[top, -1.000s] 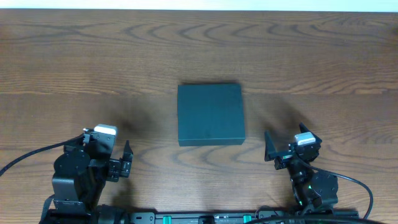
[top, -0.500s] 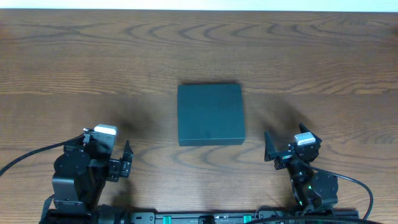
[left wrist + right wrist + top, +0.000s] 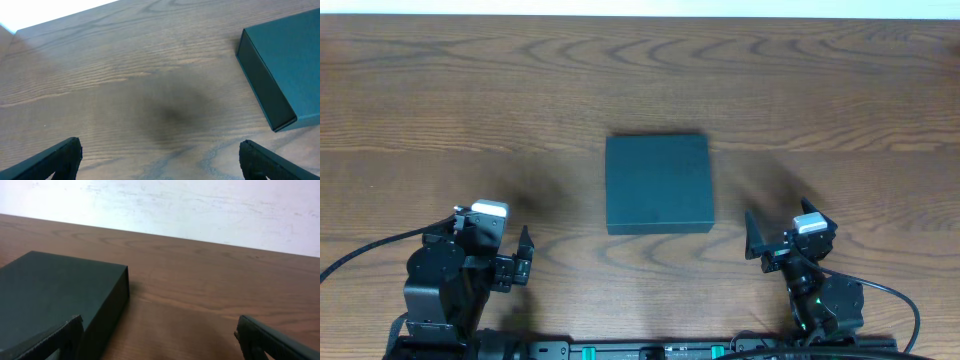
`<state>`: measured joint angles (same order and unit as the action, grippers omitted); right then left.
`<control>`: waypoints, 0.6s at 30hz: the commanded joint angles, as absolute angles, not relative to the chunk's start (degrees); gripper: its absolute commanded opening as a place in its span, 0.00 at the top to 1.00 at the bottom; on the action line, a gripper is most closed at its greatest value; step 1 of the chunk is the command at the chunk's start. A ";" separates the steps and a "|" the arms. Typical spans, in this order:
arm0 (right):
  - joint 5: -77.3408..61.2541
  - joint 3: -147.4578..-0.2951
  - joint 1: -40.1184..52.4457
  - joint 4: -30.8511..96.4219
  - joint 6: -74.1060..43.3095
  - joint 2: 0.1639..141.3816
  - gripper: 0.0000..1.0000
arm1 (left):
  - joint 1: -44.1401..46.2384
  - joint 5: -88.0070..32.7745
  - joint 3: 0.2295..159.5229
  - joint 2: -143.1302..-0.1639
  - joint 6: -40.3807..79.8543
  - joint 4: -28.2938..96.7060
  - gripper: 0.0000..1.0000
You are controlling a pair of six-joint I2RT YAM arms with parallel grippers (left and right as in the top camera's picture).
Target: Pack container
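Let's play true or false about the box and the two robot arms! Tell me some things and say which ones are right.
1. The box is closed, with its lid flat. True.
2. The left pincer is holding the box. False: it is open, holds nothing and is apart from the box.
3. The box lies near the middle of the wooden table. True.
4. The right pincer is squeezed shut. False: its fingers stand wide open.
5. A toy sits on top of the box. False: nothing lies on the box.
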<state>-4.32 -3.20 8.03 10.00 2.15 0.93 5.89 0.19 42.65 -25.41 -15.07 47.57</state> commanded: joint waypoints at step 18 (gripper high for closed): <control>-4.67 -2.90 7.42 9.85 2.22 0.34 0.01 | 5.87 -12.84 21.50 -0.10 -10.81 23.94 0.02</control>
<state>-4.34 -3.20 8.03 9.98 2.13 0.93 5.89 -11.00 27.05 -1.43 -11.92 29.54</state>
